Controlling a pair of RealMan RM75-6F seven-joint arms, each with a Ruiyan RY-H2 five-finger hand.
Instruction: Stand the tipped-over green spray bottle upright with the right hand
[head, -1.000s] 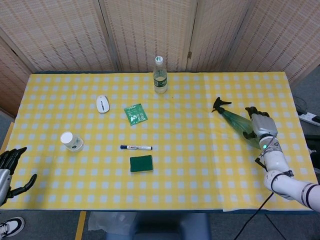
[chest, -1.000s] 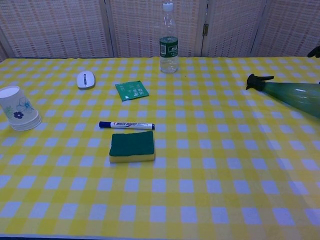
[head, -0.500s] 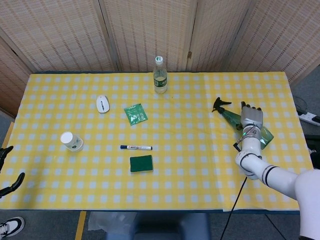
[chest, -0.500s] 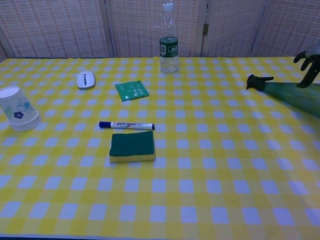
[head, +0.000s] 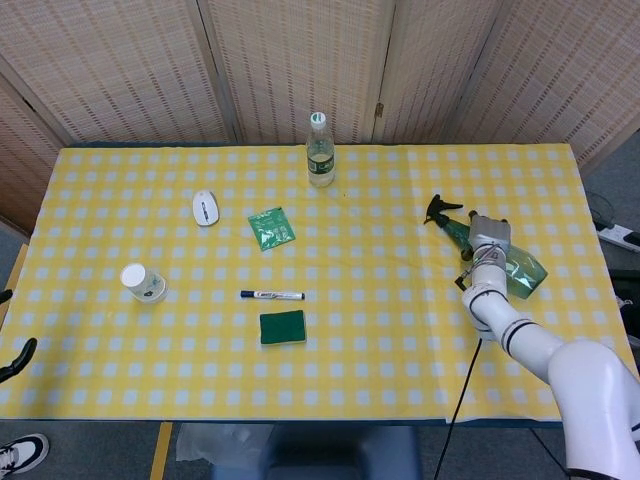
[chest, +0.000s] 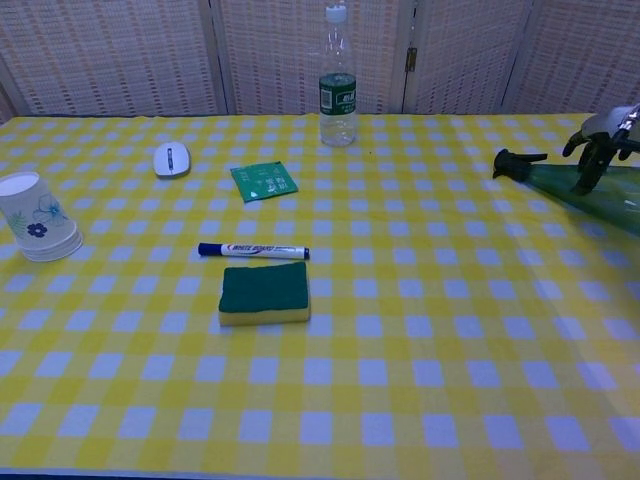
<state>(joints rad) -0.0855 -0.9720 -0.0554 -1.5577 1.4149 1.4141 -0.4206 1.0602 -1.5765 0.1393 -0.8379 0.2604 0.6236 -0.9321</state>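
Note:
The green spray bottle (head: 524, 271) lies on its side near the table's right edge, its black nozzle pointing to the far left. The chest view shows the bottle (chest: 600, 196) at the right border. My right hand (head: 486, 239) hovers over the bottle's neck end, just behind the nozzle. In the chest view the right hand (chest: 593, 140) arches its dark fingers (chest: 581, 158) down onto the bottle with gaps between them, and the bottle still lies flat. Only fingertips of my left hand (head: 14, 356) show, spread, at the head view's lower left edge, off the table.
On the yellow checked tablecloth (head: 400, 330) stand a clear water bottle (head: 319, 150) at the back and a paper cup (head: 143, 283) at the left. A white mouse (head: 205, 207), a green packet (head: 271, 228), a marker (head: 272, 295) and a green sponge (head: 283, 327) lie mid-table.
My right hand has slid along the bottle from its base toward the nozzle end, its fingers curving down over it. The bottle stays lying. The left hand has drawn further out of view.

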